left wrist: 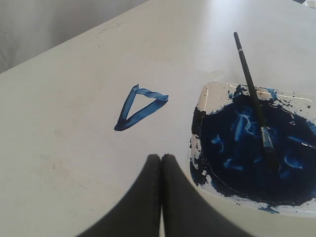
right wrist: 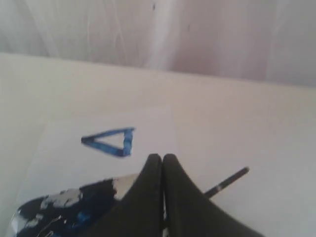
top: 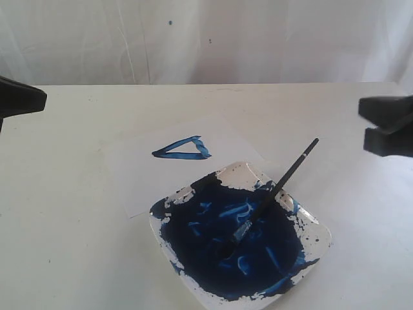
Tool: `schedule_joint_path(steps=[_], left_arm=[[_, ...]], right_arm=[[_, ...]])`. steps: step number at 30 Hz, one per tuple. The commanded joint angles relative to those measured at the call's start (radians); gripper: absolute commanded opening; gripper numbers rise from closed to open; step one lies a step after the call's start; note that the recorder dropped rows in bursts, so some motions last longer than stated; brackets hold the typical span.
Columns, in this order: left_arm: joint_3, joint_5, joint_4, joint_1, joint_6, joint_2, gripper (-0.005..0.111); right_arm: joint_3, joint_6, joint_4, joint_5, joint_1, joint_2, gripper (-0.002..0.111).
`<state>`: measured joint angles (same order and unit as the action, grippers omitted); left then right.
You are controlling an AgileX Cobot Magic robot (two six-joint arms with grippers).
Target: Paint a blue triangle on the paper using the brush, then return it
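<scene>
My right gripper [right wrist: 162, 158] is clenched on nothing: in its wrist view the two black fingers are pressed flat together with no handle between them. My left gripper [left wrist: 161, 158] is the same, closed and empty. In the exterior view both hang above the table [top: 77, 245], out at its left and right sides and well apart from everything in the middle.

The nearest task item to my right gripper is the brush [top: 275, 189]. It is not in either of my grippers. It lies across the square white plate [top: 321, 232], with its blue-stained bristles and silver ferrule down in the dark blue paint pool [top: 206, 242] and its black handle leaning over the far rim, the free end pointing out toward my right side. From the right wrist view that handle end shows just past my closed fingers, near but not touching.

Beyond the plate lies the paper [top: 142, 174], with the plate's far edge seeming to overlap its near side. On it sits the blue triangle [top: 184, 155], a closed outline with all three sides drawn, closer to my left gripper than to my right.

By my judgement the painting is done and the brush is already put back on the plate, so both parts of the task look complete. At most, pulling my arms fully clear is left.
</scene>
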<state>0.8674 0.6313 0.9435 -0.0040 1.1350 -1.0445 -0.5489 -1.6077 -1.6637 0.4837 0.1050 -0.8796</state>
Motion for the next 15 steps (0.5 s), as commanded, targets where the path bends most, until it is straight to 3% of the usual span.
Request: schedule_joint_path(steps=[1,10,12,15], left_arm=[[-0.007,0.012,0.014,0.002,-0.003,0.009,0.000],[-0.007,0.012,0.014,0.002,-0.003,0.009,0.000],[-0.007,0.012,0.014,0.002,-0.003,0.009,0.000],[-0.007,0.012,0.014,0.002,-0.003,0.009,0.000]], right_arm=[[0.037,0.008,-0.004,-0.099,-0.003,0.284,0.000],[0.064,-0.231,0.004,-0.092,-0.003,0.575,0.000],[0.077,-0.365,0.118,-0.092,-0.003,0.580,0.000],[0.098,-0.389,0.219,-0.092,-0.003,0.580,0.000]])
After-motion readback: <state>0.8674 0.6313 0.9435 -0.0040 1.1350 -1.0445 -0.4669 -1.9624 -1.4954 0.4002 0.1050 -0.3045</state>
